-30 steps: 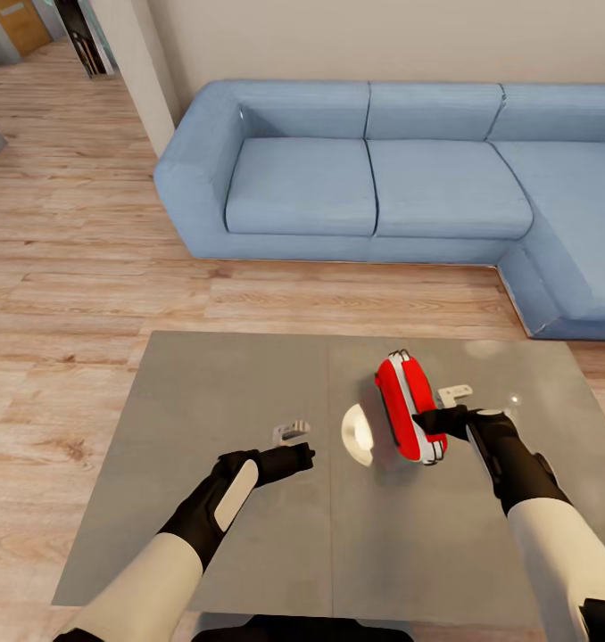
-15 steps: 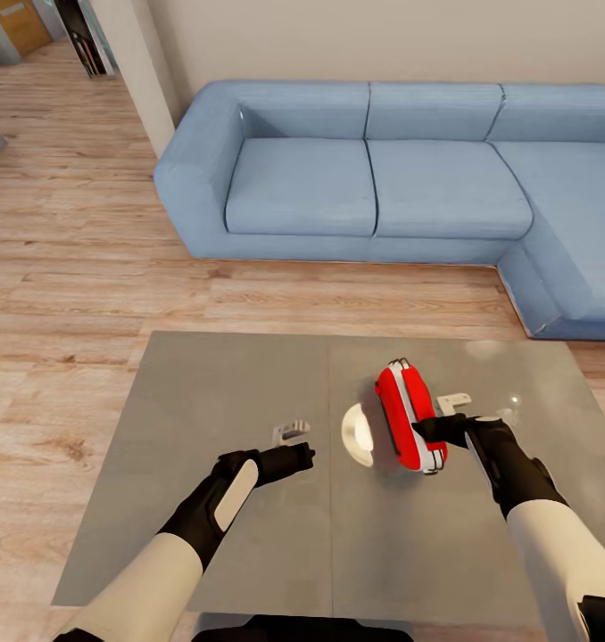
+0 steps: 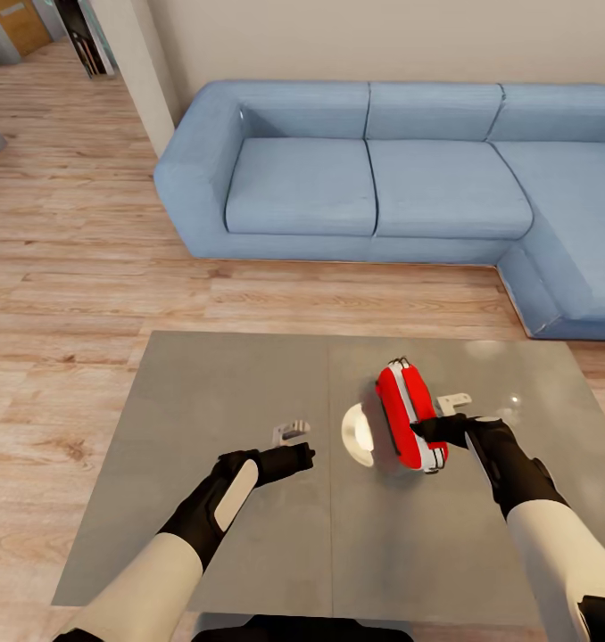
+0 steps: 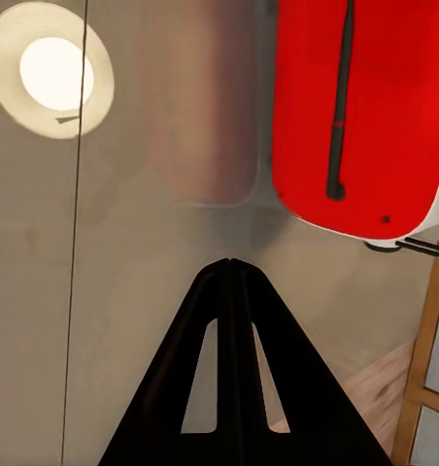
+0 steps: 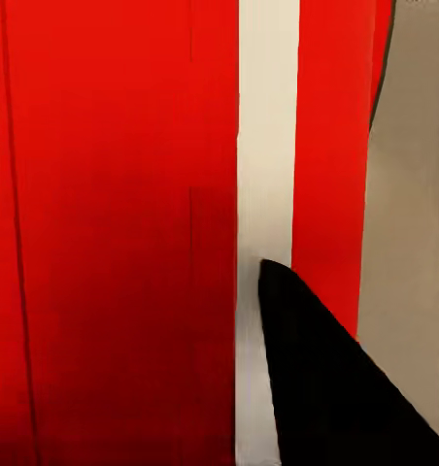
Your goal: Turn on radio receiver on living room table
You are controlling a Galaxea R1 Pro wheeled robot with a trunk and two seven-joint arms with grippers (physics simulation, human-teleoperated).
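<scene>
Head view: the radio receiver (image 3: 409,414) stands on edge on the right half of the grey surface (image 3: 204,464), red shell and white band showing; its dial and grille are turned away, and no lettering can be read. The right hand (image 3: 425,428) touches its near right side, fingers drawn together to a point. The left hand (image 3: 304,455) hovers apart to the left, closed on nothing. A pale round reflection (image 3: 358,434) lies beside the radio. The blue sofa (image 3: 383,187) is cut off at the right.

Left wrist view: the closed fingers (image 4: 231,369) point over the surface toward the radio's red body, partly cropped.

Right wrist view: a dark fingertip (image 5: 317,379) meets the white band; red crowds the rest.
</scene>
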